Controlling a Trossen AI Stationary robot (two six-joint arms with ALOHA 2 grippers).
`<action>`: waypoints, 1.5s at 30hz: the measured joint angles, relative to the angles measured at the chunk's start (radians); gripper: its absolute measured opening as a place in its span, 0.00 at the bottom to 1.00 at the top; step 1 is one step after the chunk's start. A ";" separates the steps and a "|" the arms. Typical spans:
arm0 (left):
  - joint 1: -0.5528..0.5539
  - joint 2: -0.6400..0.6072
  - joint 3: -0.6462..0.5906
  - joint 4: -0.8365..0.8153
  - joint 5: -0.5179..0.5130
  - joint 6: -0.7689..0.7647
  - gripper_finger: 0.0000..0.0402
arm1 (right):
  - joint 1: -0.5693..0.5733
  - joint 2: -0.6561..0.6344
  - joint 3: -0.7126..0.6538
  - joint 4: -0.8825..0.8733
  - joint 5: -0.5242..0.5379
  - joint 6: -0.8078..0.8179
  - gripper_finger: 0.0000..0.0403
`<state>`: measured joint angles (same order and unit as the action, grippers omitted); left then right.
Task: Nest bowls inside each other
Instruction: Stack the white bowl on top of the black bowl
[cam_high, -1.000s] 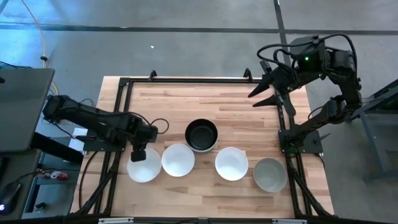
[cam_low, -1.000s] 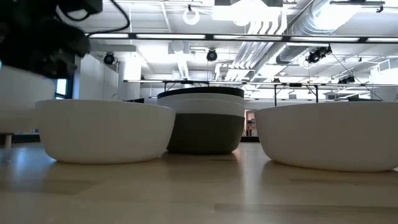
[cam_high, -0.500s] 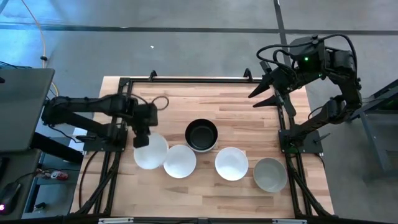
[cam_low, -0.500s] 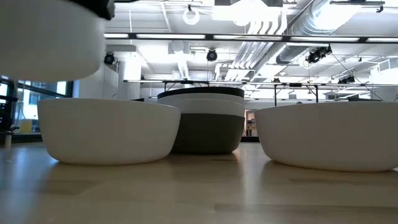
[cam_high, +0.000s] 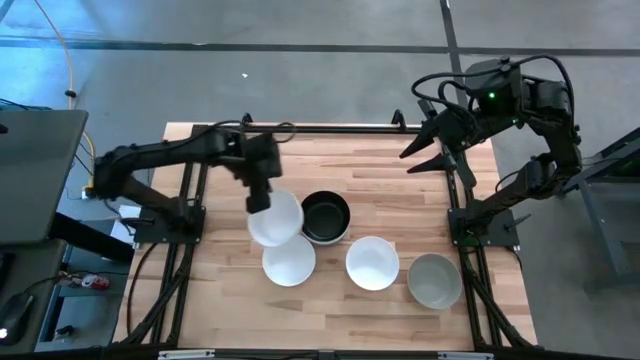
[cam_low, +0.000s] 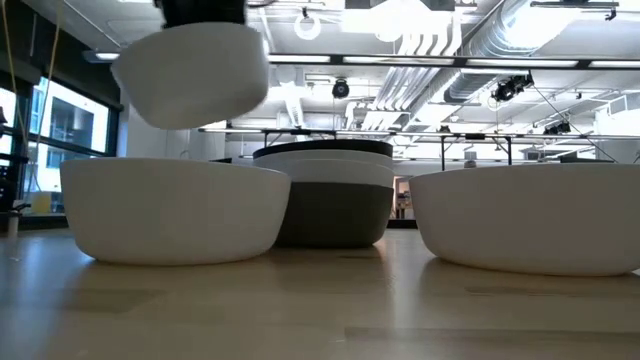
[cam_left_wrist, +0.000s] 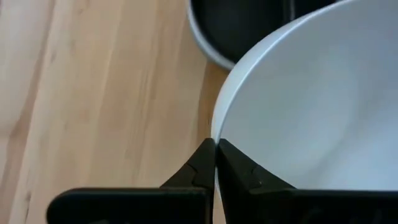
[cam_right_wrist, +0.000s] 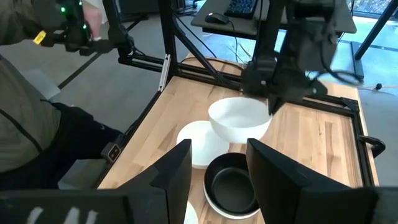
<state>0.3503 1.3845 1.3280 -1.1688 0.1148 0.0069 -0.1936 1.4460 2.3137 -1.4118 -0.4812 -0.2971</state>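
From above, the left claw (cam_high: 259, 196) is clamped on the rim of a smooth round white bowl (cam_high: 276, 218), holding it in the air just beside the round black bowl (cam_high: 324, 217) at the middle of the wooden desk (cam_high: 350, 170). A second white bowl (cam_high: 289, 260) rests on the desk near the black bowl, partly under the lifted one; a third white bowl (cam_high: 372, 263) and a grey bowl (cam_high: 435, 281) sit further out on the black bowl's other side. The right claw (cam_high: 425, 155) hangs with its fingers spread and nothing between them, well apart from the black bowl at a desk corner. At desk level, the lifted white bowl (cam_low: 192, 75) hangs clear above a resting white bowl (cam_low: 172, 210), with the dark bowl (cam_low: 330, 195) behind. The left wrist view shows the closed fingers (cam_left_wrist: 202, 168) pinching the white rim (cam_left_wrist: 219, 124), the black bowl (cam_left_wrist: 239, 28) beyond. The right wrist view shows the lifted bowl (cam_right_wrist: 239, 121) above the black bowl (cam_right_wrist: 231, 186), and a person's sleeve (cam_right_wrist: 37, 28) beside the desk.
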 joint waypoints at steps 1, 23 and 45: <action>0.006 0.032 0.022 0.005 0.019 0.017 0.00 | 0.000 0.000 0.000 -0.002 0.000 -0.001 0.36; 0.069 0.685 0.674 -0.122 0.148 0.233 0.00 | 0.000 0.000 0.000 -0.088 0.000 -0.045 0.36; 0.069 0.770 0.697 -0.161 0.095 0.193 0.00 | 0.000 0.000 0.000 -0.094 0.000 -0.079 0.36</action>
<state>0.4191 2.1540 2.0251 -1.3300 0.2100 0.2002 -0.1940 1.4460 2.3135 -1.5060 -0.4812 -0.3759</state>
